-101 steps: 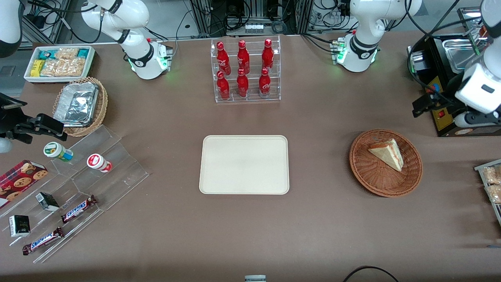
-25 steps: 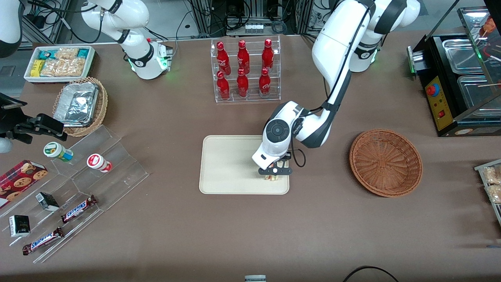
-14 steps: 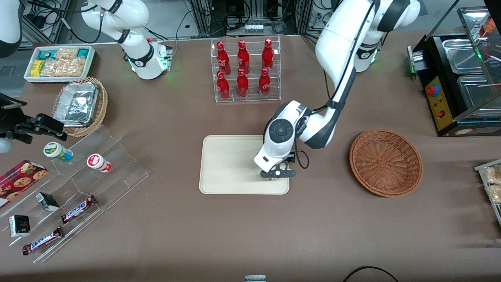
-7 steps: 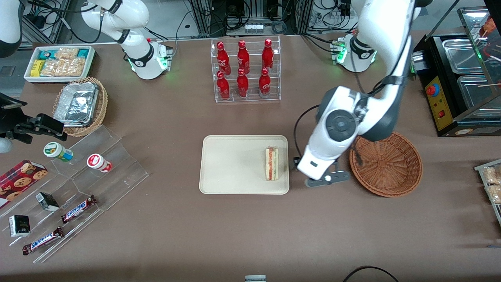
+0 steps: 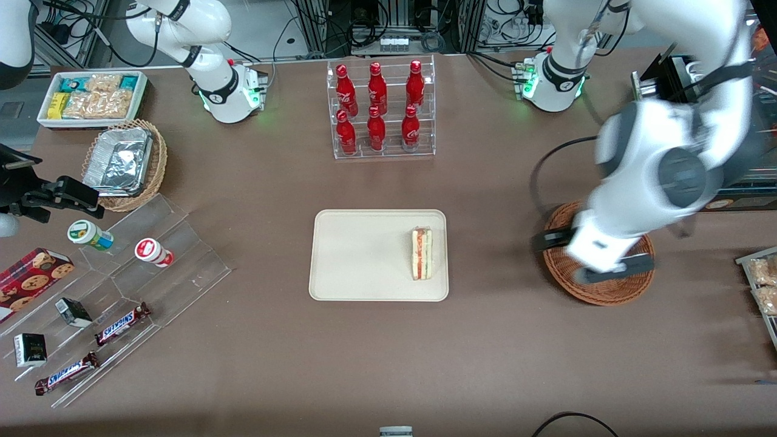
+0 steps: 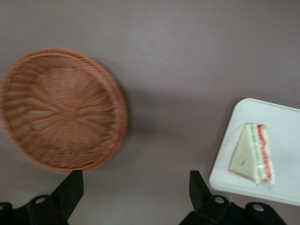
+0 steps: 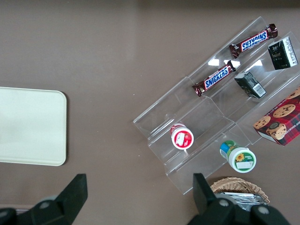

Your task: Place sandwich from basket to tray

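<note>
A brown counter (image 5: 498, 340) fills most of the front view, matte and evenly lit, with soft shadows under the things on it. Above its farthest edge the room shows metal framing, hanging cables and the white arm bases with green lights.

The cream tray (image 5: 358, 255) lies at the middle of the counter. The sandwich (image 5: 422, 254) stands on its bread edge in the tray, close to the rim at the working arm's end, with its red, orange and green layers facing up; in the left wrist view the sandwich (image 6: 253, 153) lies just inside the tray (image 6: 286, 122) near a rounded corner. The reddish-brown basket (image 5: 607, 294) sits well apart from the tray toward the working arm's end, and the left wrist view shows the basket (image 6: 61, 110) with nothing in it.

The hand (image 5: 598, 258) hangs above the basket, blurred; in the left wrist view its fingers (image 6: 70, 187) stand wide apart with nothing between them.

Farther from the front camera than the tray stands a clear rack of red bottles (image 5: 379, 109). Toward the parked arm's end are a white bin of snacks (image 5: 91, 97), a tan basket with foil containers (image 5: 124, 162) and a clear stepped shelf (image 5: 152, 267) with candy bars, small cups and boxes. A black machine with steel pans (image 5: 704, 85) stands at the working arm's end.
</note>
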Action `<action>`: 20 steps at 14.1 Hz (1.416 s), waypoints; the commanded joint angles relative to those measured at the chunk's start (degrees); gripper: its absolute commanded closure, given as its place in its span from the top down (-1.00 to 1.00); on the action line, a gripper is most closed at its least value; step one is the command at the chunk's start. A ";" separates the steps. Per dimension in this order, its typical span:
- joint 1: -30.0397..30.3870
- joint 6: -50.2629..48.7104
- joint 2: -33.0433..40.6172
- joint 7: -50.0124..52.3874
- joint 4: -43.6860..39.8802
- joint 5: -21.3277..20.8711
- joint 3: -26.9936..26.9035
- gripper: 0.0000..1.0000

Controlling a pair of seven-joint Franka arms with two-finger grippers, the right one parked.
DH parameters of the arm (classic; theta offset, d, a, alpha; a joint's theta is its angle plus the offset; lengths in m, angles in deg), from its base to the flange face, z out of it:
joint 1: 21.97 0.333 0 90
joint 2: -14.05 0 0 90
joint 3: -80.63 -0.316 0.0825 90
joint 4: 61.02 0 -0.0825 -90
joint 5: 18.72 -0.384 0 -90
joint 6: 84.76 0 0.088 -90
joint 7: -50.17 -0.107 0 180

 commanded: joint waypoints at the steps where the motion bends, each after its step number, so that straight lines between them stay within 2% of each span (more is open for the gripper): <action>1: 5.38 -2.30 5.68 -3.13 2.09 -0.25 0.97 1.00; 5: 8.28 -8.53 10.86 -11.29 2.10 -1.04 0.01 1.00; 8: 10.32 -13.02 14.03 -11.74 1.75 -0.95 0.27 1.00; 10: 9.97 -13.29 16.14 -11.65 1.75 -2.78 0.97 1.00; 12: 10.31 -13.38 16.15 -12.26 0.43 -4.99 3.33 1.00; 20: 9.52 -15.23 16.68 -14.38 1.13 -5.17 3.34 1.00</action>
